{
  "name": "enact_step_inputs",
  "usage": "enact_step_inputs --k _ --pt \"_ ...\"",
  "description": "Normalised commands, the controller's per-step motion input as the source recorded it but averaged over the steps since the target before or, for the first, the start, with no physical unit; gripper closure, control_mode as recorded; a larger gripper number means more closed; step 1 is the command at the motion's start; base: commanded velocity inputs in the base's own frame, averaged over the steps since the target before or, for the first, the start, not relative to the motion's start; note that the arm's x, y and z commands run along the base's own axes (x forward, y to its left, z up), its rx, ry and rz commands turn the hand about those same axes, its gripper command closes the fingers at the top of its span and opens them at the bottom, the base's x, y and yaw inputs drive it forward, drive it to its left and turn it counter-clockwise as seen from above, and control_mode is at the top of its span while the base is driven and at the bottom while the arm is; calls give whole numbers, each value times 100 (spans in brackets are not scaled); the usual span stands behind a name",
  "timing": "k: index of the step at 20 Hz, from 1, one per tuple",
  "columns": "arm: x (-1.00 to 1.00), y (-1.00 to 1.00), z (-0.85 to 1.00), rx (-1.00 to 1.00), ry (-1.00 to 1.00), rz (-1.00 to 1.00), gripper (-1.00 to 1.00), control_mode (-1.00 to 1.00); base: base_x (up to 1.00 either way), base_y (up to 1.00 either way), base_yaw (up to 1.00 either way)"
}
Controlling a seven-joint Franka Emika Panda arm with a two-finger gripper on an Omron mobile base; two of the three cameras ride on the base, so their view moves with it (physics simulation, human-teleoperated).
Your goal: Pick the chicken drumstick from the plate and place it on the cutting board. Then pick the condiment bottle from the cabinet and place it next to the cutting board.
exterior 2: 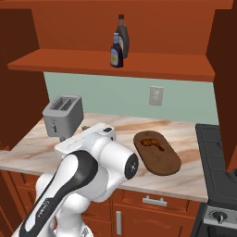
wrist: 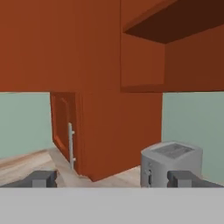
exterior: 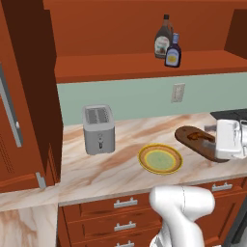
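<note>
The chicken drumstick [exterior 2: 151, 143] lies on the far end of the dark brown cutting board [exterior 2: 157, 153], right of the plate. The yellow plate [exterior: 160, 158] sits bare on the counter. On the cabinet shelf [exterior: 120, 65] the squat blue condiment bottle [exterior: 173, 52] stands in front of a taller brown bottle [exterior: 164, 36]. My gripper [wrist: 113, 179] is open with nothing between its fingers and faces left toward the toaster. In the left base view my gripper [exterior: 209, 136] hovers over the cutting board [exterior: 193, 140], well below the shelf.
A grey toaster [exterior: 99, 129] stands at the counter's left, beside a tall cabinet with a metal handle [wrist: 71, 146]. A stove [exterior 2: 217, 152] borders the counter on the right. A wall outlet [exterior: 178, 92] is behind the plate. Drawers [exterior: 125, 203] run below.
</note>
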Motion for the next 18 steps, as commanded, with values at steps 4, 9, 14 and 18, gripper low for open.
enact_step_inputs --k 4,9,14,18 --pt "0 9 32 0 -12 7 -100 -100 0 0 0" --pt "0 3 37 0 -8 4 -100 -100 0 0 0" --pt "0 0 39 0 -7 0 -100 -100 0 0 0" --pt "0 1 38 0 -6 0 -100 -100 0 0 0"
